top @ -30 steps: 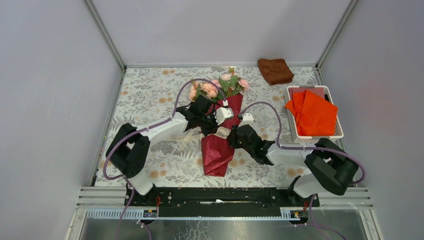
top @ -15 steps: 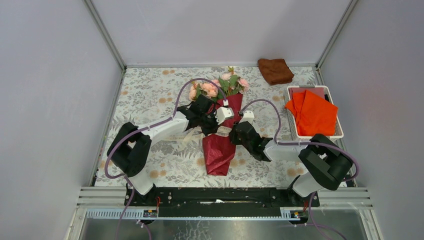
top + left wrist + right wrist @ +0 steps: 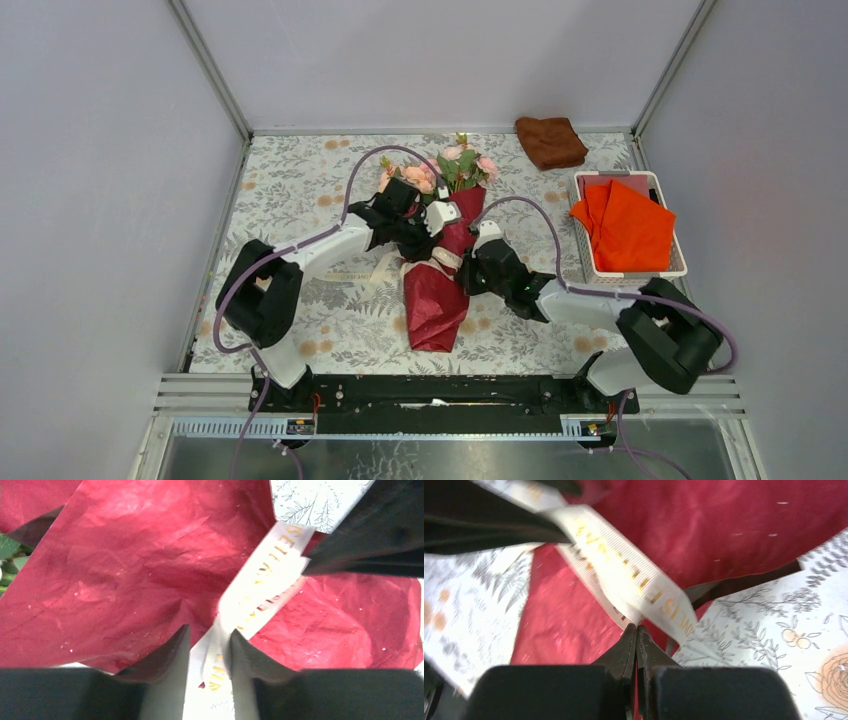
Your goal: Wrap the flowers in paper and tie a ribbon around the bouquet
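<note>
Top external shows one bouquet (image 3: 441, 290) mid-surface (image 3: 290, 190), with one ribbon (image 3: 446, 258) across its waist. The right end effector (image 3: 636, 630) is pinched shut on the ribbon; the left end effector (image 3: 210, 642) stands parted around it. A pull could slide the ribbon free there, slackening the wrap. Right of the bouquet: two cloths (image 3: 550, 142), one basket (image 3: 640, 176).

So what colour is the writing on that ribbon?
Gold, printed on the cream-white ribbon. It shows best in the right wrist view.

gripper (image 3: 636, 631) at lower centre, fingers together, pinches the ribbon (image 3: 624, 570), which runs to upper left over red paper (image 3: 724, 525).
</note>
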You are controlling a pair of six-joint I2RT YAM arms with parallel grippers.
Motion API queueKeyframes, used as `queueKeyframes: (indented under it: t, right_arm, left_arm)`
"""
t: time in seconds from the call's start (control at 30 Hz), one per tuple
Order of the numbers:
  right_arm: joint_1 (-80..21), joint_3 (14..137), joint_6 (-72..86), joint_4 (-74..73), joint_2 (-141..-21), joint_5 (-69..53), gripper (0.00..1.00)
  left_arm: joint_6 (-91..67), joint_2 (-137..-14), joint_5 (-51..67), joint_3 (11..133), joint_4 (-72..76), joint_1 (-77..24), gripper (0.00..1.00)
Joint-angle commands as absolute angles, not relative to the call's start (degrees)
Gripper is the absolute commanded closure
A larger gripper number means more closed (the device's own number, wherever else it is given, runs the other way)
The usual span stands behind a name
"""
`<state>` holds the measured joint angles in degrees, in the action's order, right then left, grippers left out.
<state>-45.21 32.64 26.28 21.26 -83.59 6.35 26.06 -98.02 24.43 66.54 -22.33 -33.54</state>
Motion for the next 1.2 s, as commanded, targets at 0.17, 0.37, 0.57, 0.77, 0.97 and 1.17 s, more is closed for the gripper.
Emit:
queueKeyframes:
  t: [0.17, 0.37, 0.57, 0.77, 0.97, 1.17]
  right_arm:
    - [-43.9, 38.6, 16.2, 3.0, -74.8, -18.0, 1.00]
    - [-41.3, 44.2, 13.1, -5.2, -74.7, -26.9, 1.00]
    - [-39.6, 48.7, 9.9, -13.4, -73.7, -32.6, 1.00]
    - [-39.0, 51.4, 9.2, -16.9, -75.2, -31.7, 1.00]
    - [-39.0, 53.2, 9.5, -18.4, -76.5, -30.3, 1.00]
    - [-37.6, 57.6, 9.1, -25.2, -76.2, -29.7, 1.00]
  left_arm:
    - [36.0, -90.6, 26.0, 65.3, -31.0, -27.4, 0.30]
    - [42.3, -87.3, 22.1, 57.6, -31.8, -19.5, 0.30]
    - [53.5, -85.9, 16.9, 50.5, -30.5, -10.4, 0.27]
    - [41.7, -90.1, 8.0, 54.2, -24.3, -3.2, 0.18]
    - [35.9, -98.7, 3.2, 56.4, -23.3, -2.3, 0.01]
    - [34.5, -105.9, 4.2, 58.3, -27.7, -2.3, 0.39]
